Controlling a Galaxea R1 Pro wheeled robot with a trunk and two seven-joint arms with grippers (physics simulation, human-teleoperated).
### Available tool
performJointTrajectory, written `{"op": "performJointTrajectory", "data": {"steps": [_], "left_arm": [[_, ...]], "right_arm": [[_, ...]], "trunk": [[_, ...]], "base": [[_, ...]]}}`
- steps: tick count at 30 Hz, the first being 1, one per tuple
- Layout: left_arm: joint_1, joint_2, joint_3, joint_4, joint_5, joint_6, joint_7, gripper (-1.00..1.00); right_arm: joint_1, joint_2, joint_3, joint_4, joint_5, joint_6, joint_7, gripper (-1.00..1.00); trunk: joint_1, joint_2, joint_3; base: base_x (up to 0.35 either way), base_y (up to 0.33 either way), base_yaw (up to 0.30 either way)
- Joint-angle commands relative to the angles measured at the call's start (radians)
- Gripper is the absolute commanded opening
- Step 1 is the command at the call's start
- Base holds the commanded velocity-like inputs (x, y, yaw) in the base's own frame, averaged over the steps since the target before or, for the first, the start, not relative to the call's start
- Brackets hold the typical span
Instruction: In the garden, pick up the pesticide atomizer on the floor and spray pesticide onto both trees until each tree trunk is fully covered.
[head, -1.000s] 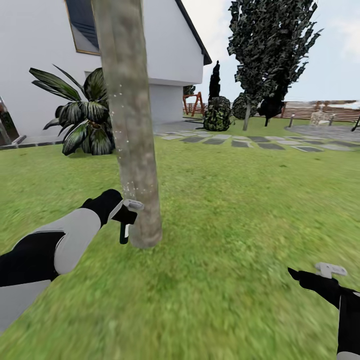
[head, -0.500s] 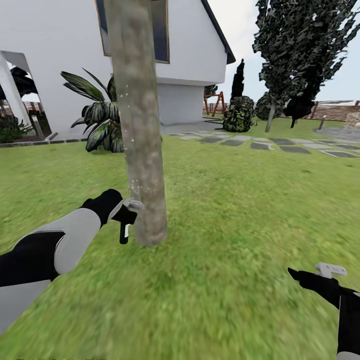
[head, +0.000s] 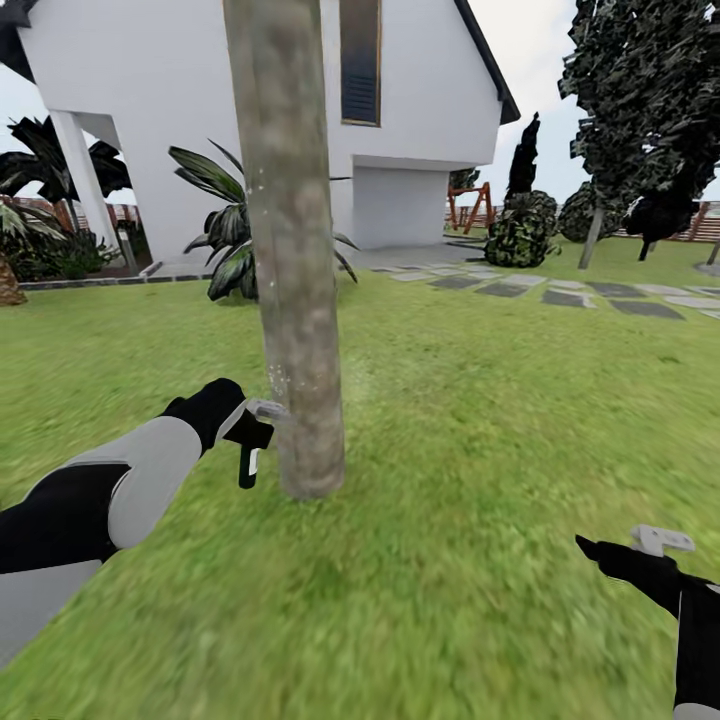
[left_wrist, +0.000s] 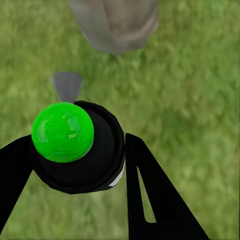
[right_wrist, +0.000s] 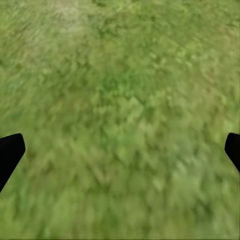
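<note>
Pesticide atomizer (head: 247, 462) is pinched in the left gripper (head: 250, 437), just beside the low part of the tree trunk (head: 293, 250). From the left wrist, the black fingers (left_wrist: 150, 195) press on its round black body with a green cap (left_wrist: 62, 131). The right gripper (head: 640, 552) hangs over the grass (head: 480, 420), fingers spread wide.

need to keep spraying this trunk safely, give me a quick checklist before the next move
1. Left gripper clamped on the slim black atomizer with green cap: ok.
2. Nozzle at the thick grey-brown tree trunk: ok, close beside its base.
3. White spray specks on trunk: ok, but full coverage cannot tell.
4. Right gripper empty, fingers wide over blurry green grass: ok.
5. Second tree sprayed: cannot tell.
</note>
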Motion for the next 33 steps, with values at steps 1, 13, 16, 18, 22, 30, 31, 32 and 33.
{"op": "performJointTrajectory", "data": {"steps": [1, 13, 16, 18, 22, 30, 31, 32, 33], "left_arm": [[0.000, 0.000, 0.000, 0.000, 0.000, 0.000, 0.000, -1.00], [0.027, 0.000, 0.000, -0.001, 0.000, 0.000, 0.000, -1.00], [0.028, 0.001, 0.000, -0.002, 0.000, 0.000, 0.000, -1.00], [0.034, 0.001, 0.001, -0.002, 0.000, 0.000, 0.000, -1.00], [0.046, 0.002, 0.001, -0.002, 0.000, 0.000, 0.000, -1.00], [0.048, 0.021, 0.004, -0.009, 0.000, 0.003, 0.002, -1.00], [0.048, 0.022, 0.004, -0.009, 0.000, 0.003, 0.002, -1.00], [0.048, 0.023, 0.004, -0.009, 0.000, 0.003, 0.002, -1.00], [0.048, 0.024, 0.003, -0.009, 0.000, 0.003, 0.002, -1.00]], "right_arm": [[0.000, 0.000, 0.000, 0.000, 0.000, 0.000, 0.000, 1.00], [0.000, 0.000, 0.000, 0.000, 0.000, -0.001, 0.000, 1.00], [0.000, 0.000, 0.000, 0.000, 0.000, 0.000, 0.000, 1.00], [0.000, 0.000, 0.000, 0.000, 0.000, 0.000, 0.000, 1.00], [0.000, 0.000, 0.000, 0.000, 0.000, 0.000, 0.000, 1.00], [0.000, 0.000, 0.000, 0.000, 0.000, -0.001, 0.000, 1.00], [0.000, 0.000, 0.000, 0.000, 0.000, -0.001, 0.000, 1.00], [0.001, 0.000, 0.000, 0.000, 0.000, -0.001, 0.000, 1.00], [0.000, 0.000, 0.000, 0.000, 0.000, 0.000, 0.000, 1.00]], "trunk": [[0.000, 0.000, 0.000], [0.000, 0.000, 0.000], [0.000, 0.000, 0.000], [0.000, 0.000, 0.000], [0.000, 0.000, 0.000], [0.000, 0.000, 0.000], [0.000, 0.000, 0.000], [0.000, 0.000, 0.000], [0.000, 0.000, 0.000]], "base": [[0.071, -0.298, 0.157], [0.009, -0.296, 0.023], [0.000, -0.097, -0.173], [0.000, -0.014, -0.223], [-0.079, -0.003, -0.050], [-0.074, 0.008, -0.001], [-0.145, 0.123, 0.000], [-0.195, 0.169, 0.000], [-0.221, 0.195, 0.000]]}}
